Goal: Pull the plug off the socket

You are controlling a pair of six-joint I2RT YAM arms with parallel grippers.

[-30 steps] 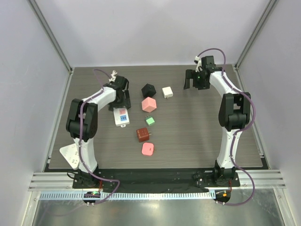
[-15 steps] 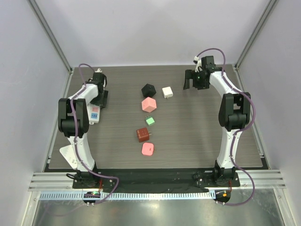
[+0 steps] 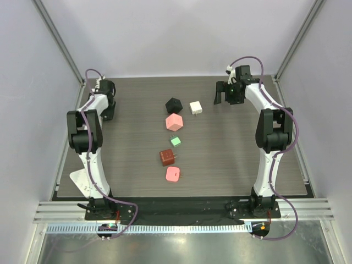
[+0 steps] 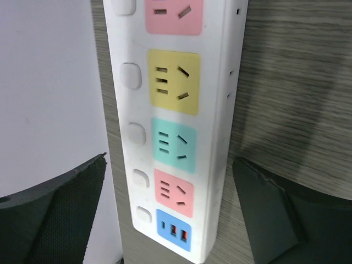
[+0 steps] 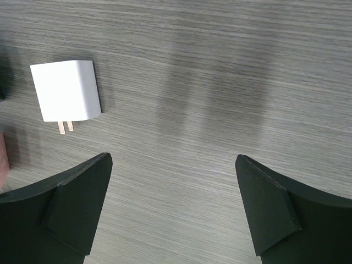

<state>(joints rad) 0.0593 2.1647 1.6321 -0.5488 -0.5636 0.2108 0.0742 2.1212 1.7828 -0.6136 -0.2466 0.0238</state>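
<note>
The table (image 3: 231, 159) carries everything, and the side wall (image 4: 49, 82) runs down its left edge. The power strip (image 4: 176, 126) lies lengthwise just beside that wall, with only a sliver of tabletop between them. In the overhead view you cannot see it; the arm covers it.

Your left gripper (image 4: 169, 162) hangs over the strip with its fingers spread wide, 1 on each side, holding nothing. Your right gripper (image 5: 173, 159) is also spread and empty, far across the table near the white charger (image 5: 66, 91).

All 5 outlets in the wrist view are bare, and the strip's far end is out of frame, so you cannot tell whether any plug is in it. 6 loose plugs lie mid-table, among them the black cube (image 3: 174, 104) and the pink cube (image 3: 174, 121).

The risk: closing here likely pins the wall-side finger against the wall or skids the strip. Any pull would also lift the unbraced strip.
</note>
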